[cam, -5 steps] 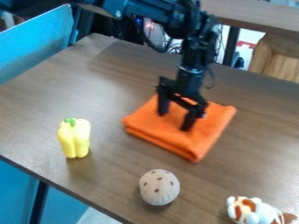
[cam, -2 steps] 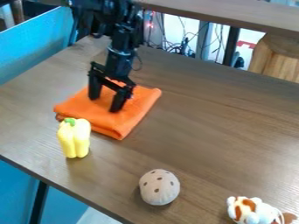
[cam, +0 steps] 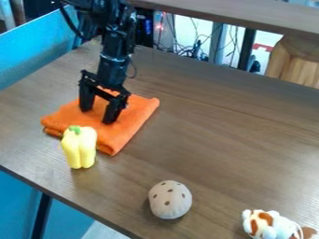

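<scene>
Orange cloth (cam: 107, 133), folded, flat under hand (cam: 97, 115). Hand's fingers wide apart, tips down at cloth, nothing seen gripped between them. Likely weak point: hold by downward press alone; too little pressure, tips could skate over top, cloth left behind; too much, layers could bunch or unfold. Yellow pepper (cam: 79, 148) upright, camera side of hand, right by cloth's near edge; contact unclear. Cloth pushed that way could topple it towards bench (cam: 205, 126) edge. Speckled ball (cam: 170, 200), well apart from hand, could roll if bumped.
</scene>
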Controlling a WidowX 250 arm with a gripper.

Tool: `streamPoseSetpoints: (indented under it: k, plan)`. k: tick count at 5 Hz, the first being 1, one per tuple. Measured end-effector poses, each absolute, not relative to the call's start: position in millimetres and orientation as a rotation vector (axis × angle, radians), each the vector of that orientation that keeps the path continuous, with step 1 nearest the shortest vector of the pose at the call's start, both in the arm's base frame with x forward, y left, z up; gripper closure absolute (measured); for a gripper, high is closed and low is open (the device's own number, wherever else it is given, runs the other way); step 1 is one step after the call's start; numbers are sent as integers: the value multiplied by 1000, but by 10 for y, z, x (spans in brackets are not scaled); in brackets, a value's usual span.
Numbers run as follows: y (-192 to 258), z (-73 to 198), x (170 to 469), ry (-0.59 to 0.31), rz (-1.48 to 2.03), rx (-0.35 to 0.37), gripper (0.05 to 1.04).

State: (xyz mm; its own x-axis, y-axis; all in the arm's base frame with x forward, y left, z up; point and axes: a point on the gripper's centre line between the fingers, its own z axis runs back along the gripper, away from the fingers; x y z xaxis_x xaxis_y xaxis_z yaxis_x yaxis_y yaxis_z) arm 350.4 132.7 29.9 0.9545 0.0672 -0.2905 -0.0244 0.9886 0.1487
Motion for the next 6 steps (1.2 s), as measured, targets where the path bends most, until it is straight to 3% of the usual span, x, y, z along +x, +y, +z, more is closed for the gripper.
streamPoseSetpoints:
  k: [1, 2, 3, 6]
  plan:
    - [1266, 761, 3497, 137, 15, 156, 83]
    - [1117, 1060, 3450, 48, -33, 178, 83]
    - [844, 1024, 3403, 32, -100, 173, 83]
    - [62, 978, 3051, 4, -272, -63, 83]
